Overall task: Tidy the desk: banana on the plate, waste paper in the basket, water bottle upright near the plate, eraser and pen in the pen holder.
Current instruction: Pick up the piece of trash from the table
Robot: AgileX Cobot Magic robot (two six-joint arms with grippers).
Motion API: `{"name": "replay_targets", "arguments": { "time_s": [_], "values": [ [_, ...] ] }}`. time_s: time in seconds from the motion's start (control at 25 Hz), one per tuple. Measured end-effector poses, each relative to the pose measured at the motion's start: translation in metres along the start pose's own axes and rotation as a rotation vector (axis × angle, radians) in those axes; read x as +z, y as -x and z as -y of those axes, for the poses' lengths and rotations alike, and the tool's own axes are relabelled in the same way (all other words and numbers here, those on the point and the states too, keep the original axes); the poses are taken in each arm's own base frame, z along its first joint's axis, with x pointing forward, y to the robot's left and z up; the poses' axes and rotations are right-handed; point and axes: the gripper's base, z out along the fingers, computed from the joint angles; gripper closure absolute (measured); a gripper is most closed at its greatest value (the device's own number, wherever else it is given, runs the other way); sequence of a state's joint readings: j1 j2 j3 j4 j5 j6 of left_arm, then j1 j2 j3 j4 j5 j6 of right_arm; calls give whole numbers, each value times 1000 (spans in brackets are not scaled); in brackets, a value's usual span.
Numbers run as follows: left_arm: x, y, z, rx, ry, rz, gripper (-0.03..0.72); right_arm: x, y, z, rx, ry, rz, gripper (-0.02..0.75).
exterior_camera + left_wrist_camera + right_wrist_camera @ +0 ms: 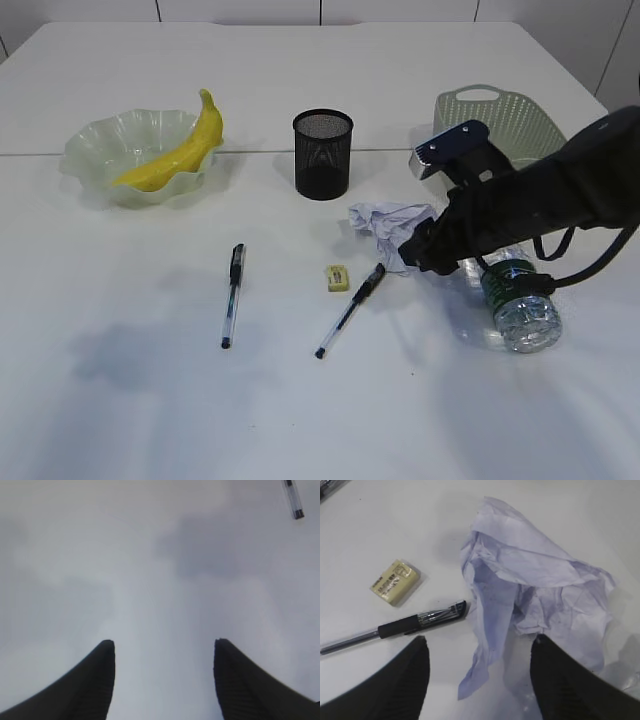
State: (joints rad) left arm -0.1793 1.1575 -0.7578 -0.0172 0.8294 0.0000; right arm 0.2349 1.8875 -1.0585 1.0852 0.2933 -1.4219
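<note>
Waste paper (530,587) crumpled on desk beneath right gripper (477,652), jaws apart, holding nothing | water bottle (520,300) lying flat | two pens (232,295), eraser (337,277) loose | left gripper (162,652) apart, empty, over bare desk | pen holder (322,153), basket (500,120) unfilled | banana (180,150) on plate (100,145), done

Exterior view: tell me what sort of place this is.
Probably a staged desk in a lab or test room: a plain white table before white wall panels, holding desk clutter such as a mesh pen holder, loose pens and crumpled waste paper.
</note>
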Motion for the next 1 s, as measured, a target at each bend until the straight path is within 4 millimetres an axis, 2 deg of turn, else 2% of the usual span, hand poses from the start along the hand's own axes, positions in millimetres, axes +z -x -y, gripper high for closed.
{"name": "replay_targets", "arguments": {
  "time_s": [0.24,0.36,0.68,0.92,1.0],
  "values": [
    [0,0,0,0,0,0,244,13,-10,1,11,4,-39,267],
    [0,0,0,1,1,0,244,15,-11,3,12,-15,-40,297],
    [0,0,0,1,2,0,244,15,-10,5,15,-39,-34,593],
    [0,0,0,3,3,0,244,15,-10,4,16,-33,-35,738],
    [0,0,0,3,3,0,244,15,-10,4,16,-26,-36,753]
  ]
}}
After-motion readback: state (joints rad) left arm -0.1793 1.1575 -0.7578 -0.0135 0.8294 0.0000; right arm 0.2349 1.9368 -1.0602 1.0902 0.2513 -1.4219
